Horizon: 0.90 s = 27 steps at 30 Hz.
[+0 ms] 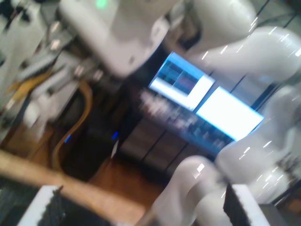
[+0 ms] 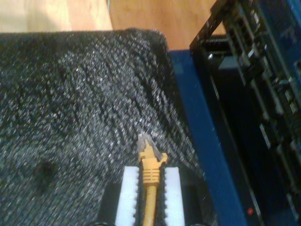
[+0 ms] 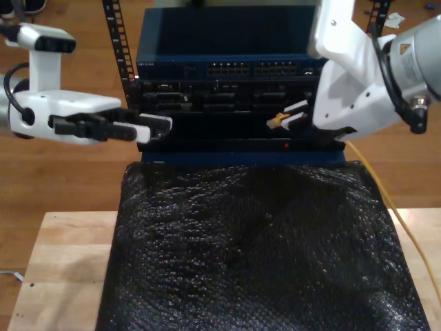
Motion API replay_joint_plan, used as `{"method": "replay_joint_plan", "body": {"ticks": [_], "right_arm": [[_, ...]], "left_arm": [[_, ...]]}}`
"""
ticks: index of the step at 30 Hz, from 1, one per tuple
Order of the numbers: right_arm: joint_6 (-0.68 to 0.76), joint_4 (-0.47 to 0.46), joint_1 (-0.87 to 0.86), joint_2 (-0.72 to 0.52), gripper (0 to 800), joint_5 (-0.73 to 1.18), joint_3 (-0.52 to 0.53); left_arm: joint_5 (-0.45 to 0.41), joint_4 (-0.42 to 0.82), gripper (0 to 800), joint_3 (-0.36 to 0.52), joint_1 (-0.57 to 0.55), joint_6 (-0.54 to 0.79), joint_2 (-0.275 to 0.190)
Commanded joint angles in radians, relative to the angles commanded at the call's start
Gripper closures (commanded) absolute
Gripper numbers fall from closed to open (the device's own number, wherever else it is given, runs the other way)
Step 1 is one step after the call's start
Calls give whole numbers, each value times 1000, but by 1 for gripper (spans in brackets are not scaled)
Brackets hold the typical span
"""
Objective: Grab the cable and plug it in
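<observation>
The cable (image 2: 149,188) is clamped by my second gripper (image 2: 151,186) above the black foam mat (image 3: 255,255); my first gripper (image 1: 141,207) is held apart, empty.

You are looking at a light wooden tabletop (image 3: 58,269) that is carrying a black, glittery foam mat (image 3: 255,248). The mat is lying flat and covering most of the tabletop, running from the near edge to the far edge. Bare wood is showing as a wide strip along the edge at the exterior view's left and as a thin sliver at the far corner on the exterior view's right. Beyond the tabletop's far edge, a dark blue equipment rack (image 3: 231,83) is standing just against the mat, and wooden floor (image 3: 62,179) is showing past the tabletop.
</observation>
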Motion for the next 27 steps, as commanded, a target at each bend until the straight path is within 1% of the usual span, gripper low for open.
{"method": "replay_joint_plan", "body": {"ticks": [5,7,12,15,20,24,27], "right_arm": [[6,-25,-28,37,800,64,-20],[17,-41,-34,52,800,75,-21],[64,-138,-35,80,800,87,-21],[75,-175,-34,91,800,87,-20],[77,-198,-34,120,800,87,-20],[78,-218,-34,137,800,87,-20],[77,-221,-34,144,800,87,-17]], "left_arm": [[-60,138,5,-31,0,40,-38],[-66,193,5,-43,0,43,-48],[-68,342,5,-71,0,68,-72],[-69,434,5,-81,0,120,-97],[-66,565,3,-77,2,215,-147],[-64,703,3,-48,11,318,-195],[-66,802,2,-11,46,410,-221]]}}
